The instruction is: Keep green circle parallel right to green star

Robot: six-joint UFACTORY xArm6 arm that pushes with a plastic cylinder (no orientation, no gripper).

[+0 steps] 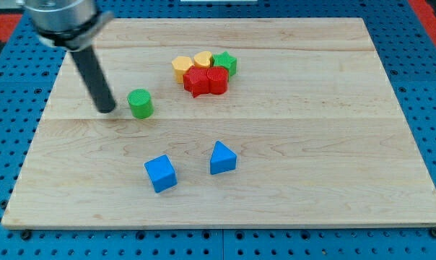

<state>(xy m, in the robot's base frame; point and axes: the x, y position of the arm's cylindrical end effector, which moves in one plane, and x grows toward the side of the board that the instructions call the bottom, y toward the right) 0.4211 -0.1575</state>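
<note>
The green circle (140, 103) stood left of centre on the wooden board (333, 159), well apart from the green star (224, 63), which sat in a cluster with two yellow blocks (191, 65) and two red blocks (206, 81). My tip (106, 110) rested just left of the circle; the arm carried no pincer. A blue cube (160, 173) and blue triangle (222, 158) lay below.

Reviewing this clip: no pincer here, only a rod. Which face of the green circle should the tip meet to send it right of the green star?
Its left wall. My tip sits just left of the green circle; the round side probably needs a centred push. The green star lies up-right in a cluster, so skirt below it.
</note>
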